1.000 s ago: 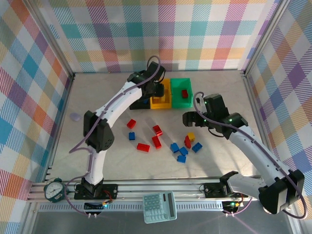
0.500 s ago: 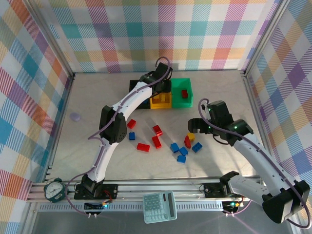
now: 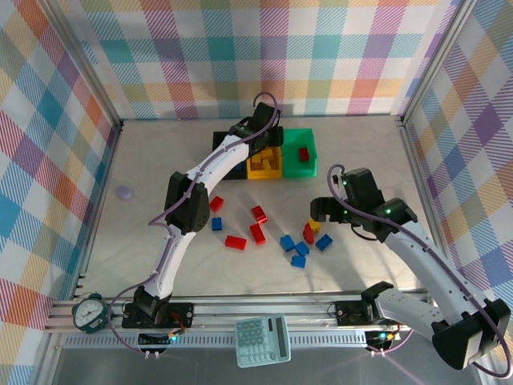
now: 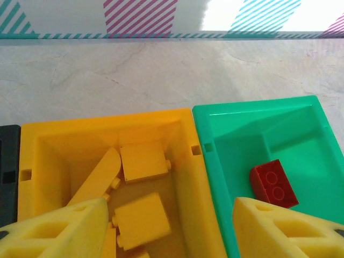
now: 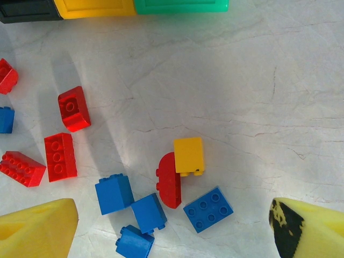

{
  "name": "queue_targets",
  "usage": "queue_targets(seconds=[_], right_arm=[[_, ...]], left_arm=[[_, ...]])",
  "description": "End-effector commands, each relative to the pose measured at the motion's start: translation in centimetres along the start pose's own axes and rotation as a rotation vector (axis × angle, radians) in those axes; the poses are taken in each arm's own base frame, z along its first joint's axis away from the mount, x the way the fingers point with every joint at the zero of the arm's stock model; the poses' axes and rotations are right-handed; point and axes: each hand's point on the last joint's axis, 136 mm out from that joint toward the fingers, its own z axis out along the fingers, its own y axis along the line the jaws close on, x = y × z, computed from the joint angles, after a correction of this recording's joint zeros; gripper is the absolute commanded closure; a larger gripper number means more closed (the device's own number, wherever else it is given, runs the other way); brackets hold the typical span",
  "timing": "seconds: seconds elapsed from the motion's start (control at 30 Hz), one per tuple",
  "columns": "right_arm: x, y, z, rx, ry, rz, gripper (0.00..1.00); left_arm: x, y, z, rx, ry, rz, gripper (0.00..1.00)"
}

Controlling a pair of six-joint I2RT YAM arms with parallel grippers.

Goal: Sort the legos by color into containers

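Red, blue and yellow legos (image 5: 170, 180) are lying loose on the tabletop (image 5: 258, 80) just ahead of the right end effector (image 5: 173, 210), which is standing apart and empty. The left end effector (image 4: 170, 215), likewise apart and empty, is hovering over the yellow bin (image 4: 107, 121) containing yellow bricks (image 4: 142, 161). The green bin (image 4: 252, 110) to its right is holding one red brick (image 4: 273, 184).

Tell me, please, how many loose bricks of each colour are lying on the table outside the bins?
Red bricks: 5
Blue bricks: 5
Yellow bricks: 1
Total loose: 11
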Motion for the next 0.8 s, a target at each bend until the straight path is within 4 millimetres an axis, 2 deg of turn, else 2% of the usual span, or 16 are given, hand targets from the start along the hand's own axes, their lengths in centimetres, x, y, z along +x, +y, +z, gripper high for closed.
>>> queue_targets(seconds=[0.0,0.13,0.23,0.53,0.77], right_arm=[[0.5,-0.2,0.8,0.009,0.032,0.010,0.08],[1.1,-0.3,2.2,0.015,0.069,0.012,0.09],[1.7,-0.6,3.5,0.028,0.102,0.018,0.11],[3.6,-1.1,8.0,0.066,0.219,0.034,0.21],[4.8,-2.7,10.5,0.167,0.316,0.024,0.24]], left_arm=[[-3.2,-0.8,-2.7,0.048,-0.075,0.001,0.38],[-3.4,-1.0,-4.8,0.083,-0.081,-0.001,0.38],[-3.2,-0.7,-7.2,0.099,-0.088,-0.007,0.38],[1.4,2.0,-13.7,0.104,-0.066,-0.039,0.37],[4.2,1.9,-17.8,0.080,-0.054,-0.012,0.37]])
